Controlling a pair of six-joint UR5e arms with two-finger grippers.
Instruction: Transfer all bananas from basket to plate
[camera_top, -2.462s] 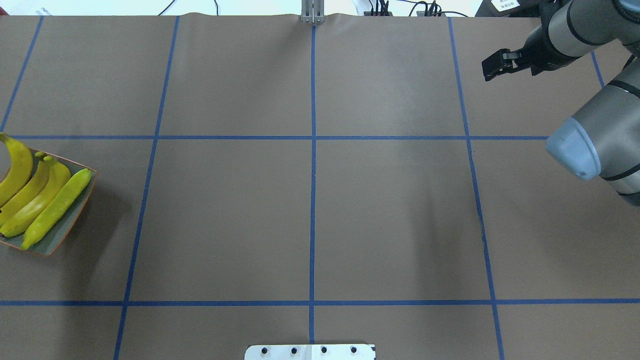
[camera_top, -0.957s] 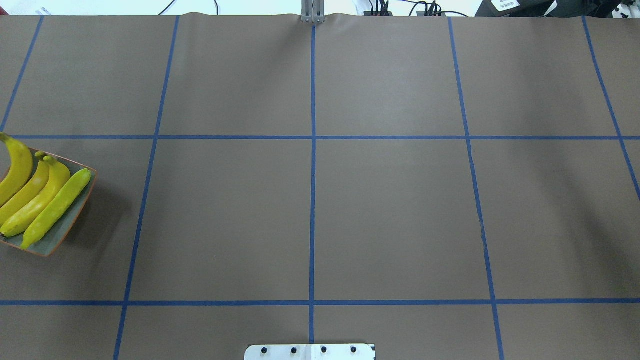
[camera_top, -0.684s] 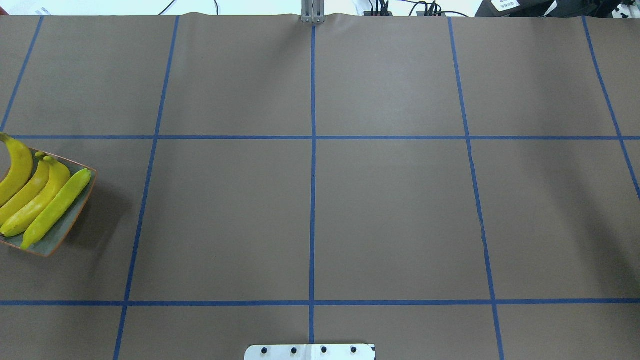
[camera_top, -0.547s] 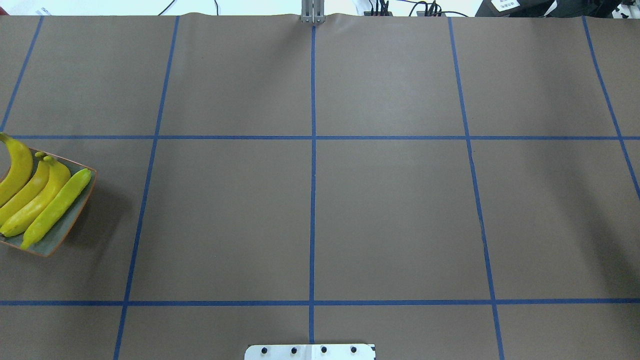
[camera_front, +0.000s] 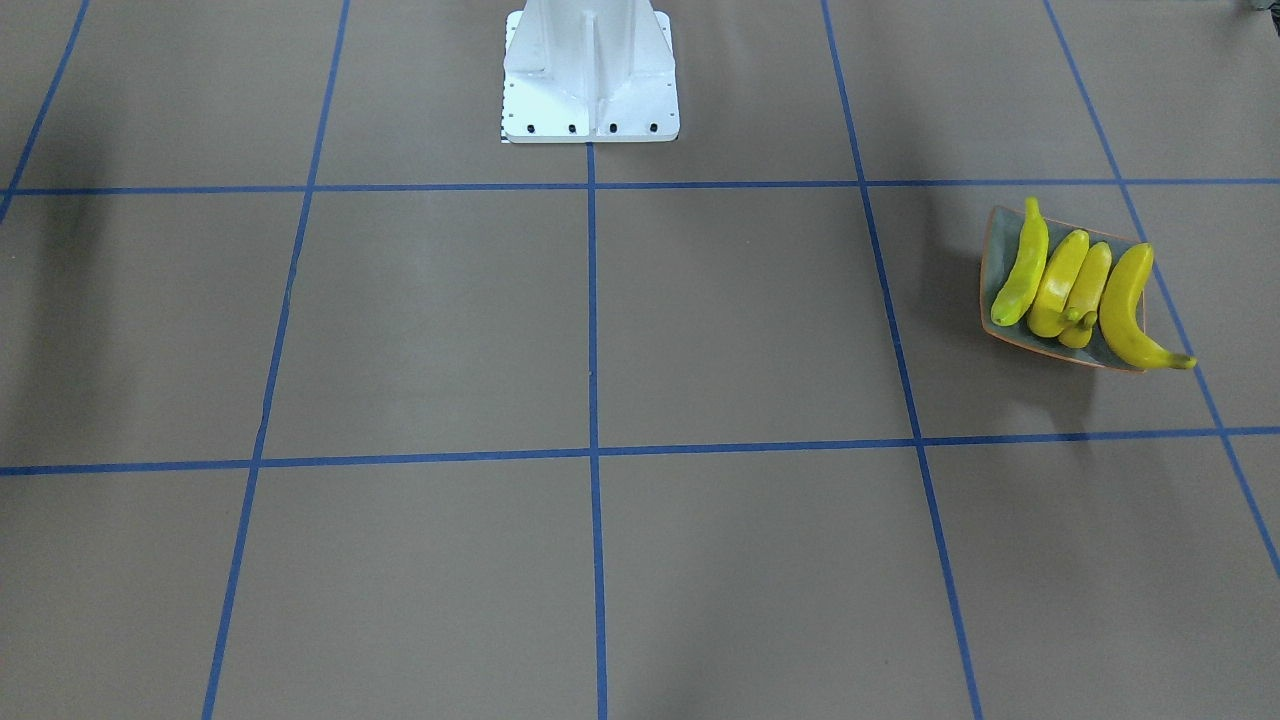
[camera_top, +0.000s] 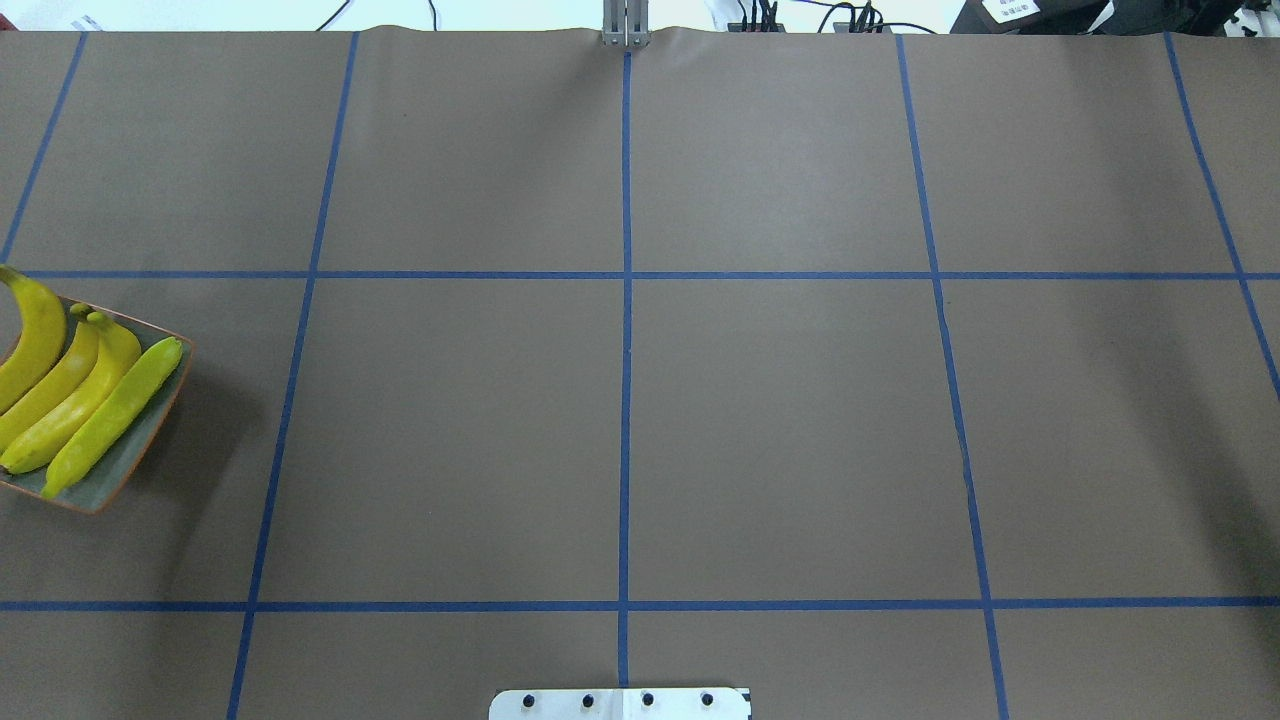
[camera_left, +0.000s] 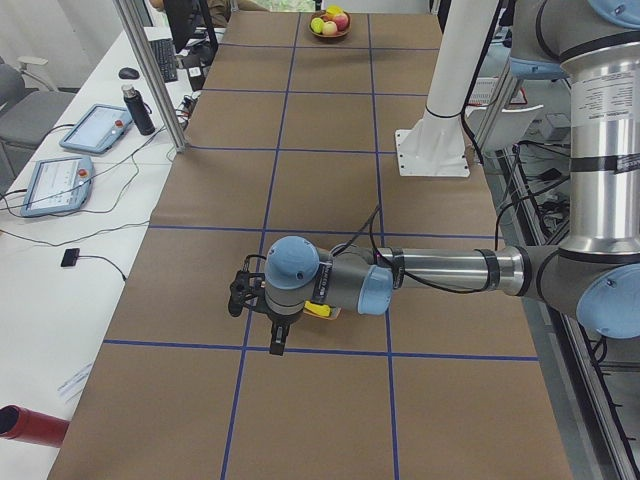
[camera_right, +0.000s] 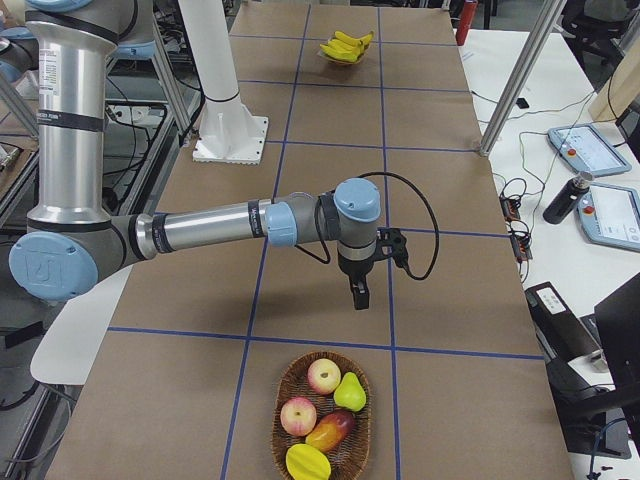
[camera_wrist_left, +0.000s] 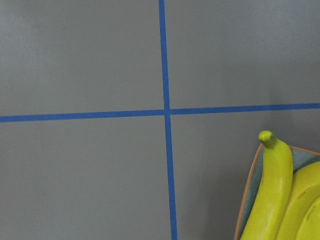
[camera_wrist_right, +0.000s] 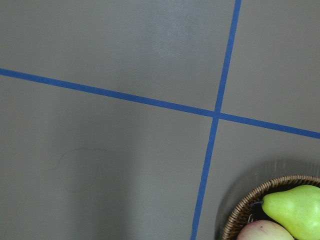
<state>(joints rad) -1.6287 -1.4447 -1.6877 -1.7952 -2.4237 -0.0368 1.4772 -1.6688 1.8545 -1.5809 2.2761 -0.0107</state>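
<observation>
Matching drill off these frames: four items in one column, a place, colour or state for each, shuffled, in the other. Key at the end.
Items
1. bananas
2. pear
3. plate
4. robot base

Descriptions
A. in the wicker basket
B. white, at the end of the centre tape line
C. grey-green with a thin orange rim
D. four lying side by side

Pairs: 1-D, 2-A, 3-C, 4-B
</observation>
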